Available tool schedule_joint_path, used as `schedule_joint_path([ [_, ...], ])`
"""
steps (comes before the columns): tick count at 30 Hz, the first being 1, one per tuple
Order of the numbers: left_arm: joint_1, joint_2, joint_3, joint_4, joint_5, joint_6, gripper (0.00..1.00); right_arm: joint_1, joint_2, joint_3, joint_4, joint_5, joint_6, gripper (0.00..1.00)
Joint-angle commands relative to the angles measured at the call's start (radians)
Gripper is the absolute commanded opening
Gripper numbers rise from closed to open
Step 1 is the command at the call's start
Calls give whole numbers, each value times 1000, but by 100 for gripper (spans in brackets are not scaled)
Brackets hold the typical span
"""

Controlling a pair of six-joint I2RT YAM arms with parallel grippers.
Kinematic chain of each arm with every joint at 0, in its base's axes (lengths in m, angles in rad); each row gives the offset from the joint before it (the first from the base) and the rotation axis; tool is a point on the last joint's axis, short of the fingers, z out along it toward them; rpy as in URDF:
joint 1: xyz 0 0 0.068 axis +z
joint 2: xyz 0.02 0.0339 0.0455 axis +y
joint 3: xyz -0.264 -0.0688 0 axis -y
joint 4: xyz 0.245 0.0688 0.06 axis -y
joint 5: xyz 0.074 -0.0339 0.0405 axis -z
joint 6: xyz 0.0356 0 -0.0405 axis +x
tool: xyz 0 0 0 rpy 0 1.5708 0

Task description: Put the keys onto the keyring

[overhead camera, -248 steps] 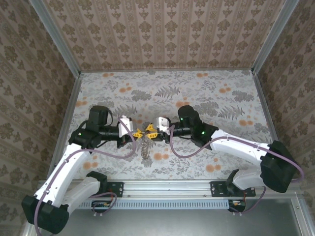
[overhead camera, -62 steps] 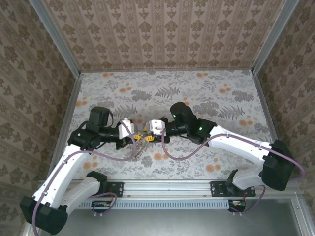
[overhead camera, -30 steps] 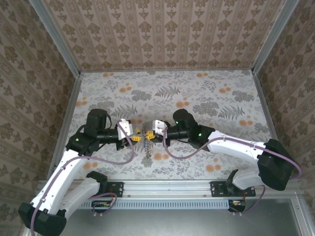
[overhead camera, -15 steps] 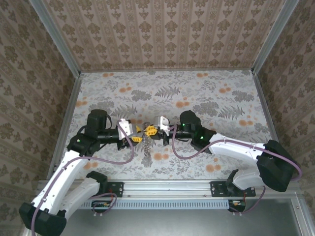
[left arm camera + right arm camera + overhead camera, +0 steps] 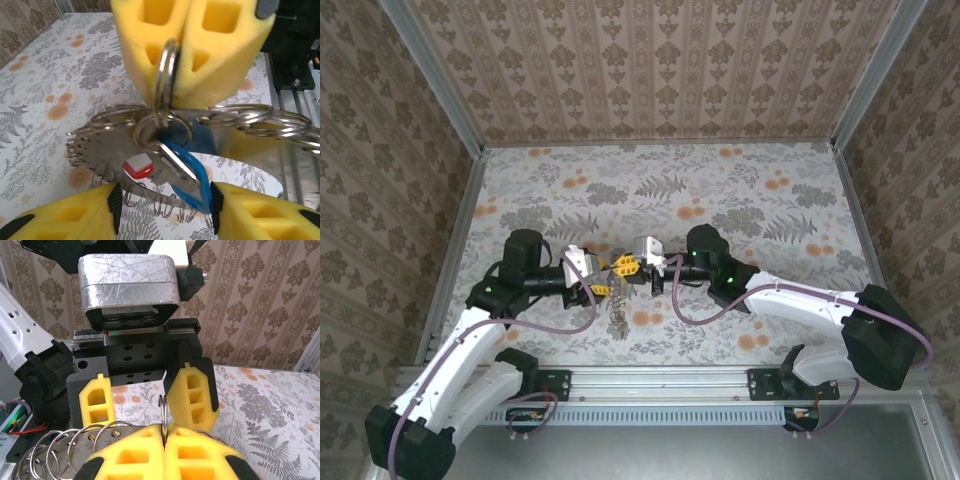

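Observation:
My right gripper (image 5: 623, 267) is shut on a small silver split ring (image 5: 162, 412), which stands upright out of its yellow fingertips (image 5: 135, 455). In the left wrist view that ring (image 5: 165, 75) links down to the keyring (image 5: 100, 145), a wide flat grey band edged with several small wire rings. A blue-headed key (image 5: 192, 175) and a red-headed key (image 5: 137, 167) hang at the band. My left gripper (image 5: 162, 212) is open, its yellow fingers (image 5: 60, 215) on either side of the band's lower edge and the blue key. From above, the bunch (image 5: 617, 312) dangles below both grippers.
The flowered table (image 5: 720, 200) has patterned walls on three sides and a metal rail (image 5: 660, 385) along the near edge. Both arms meet at the table's middle front, and the left gripper's open fingers (image 5: 192, 395) face the right wrist camera closely.
The left arm has moved down a little. The right gripper stays shut on the ring and the bunch still hangs below.

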Motion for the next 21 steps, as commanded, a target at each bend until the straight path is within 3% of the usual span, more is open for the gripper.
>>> schedule_joint_path([
  [1, 2, -17, -5, 76, 25, -42, 51, -5, -33, 13, 47, -31, 8, 0],
  [6, -15, -17, -31, 163, 31, -92, 46, -5, -30, 19, 49, -26, 5, 0],
  [9, -20, -22, -37, 167, 15, -93, 31, -6, -26, 24, 50, -24, 5, 0],
  [19, -11, -93, 3, -17, -75, 2, 0, -2, -53, 48, -91, 31, -61, 0],
  [21, -11, -96, 22, -48, -105, 30, 0, 0, -55, 61, -143, 47, -81, 0],
])
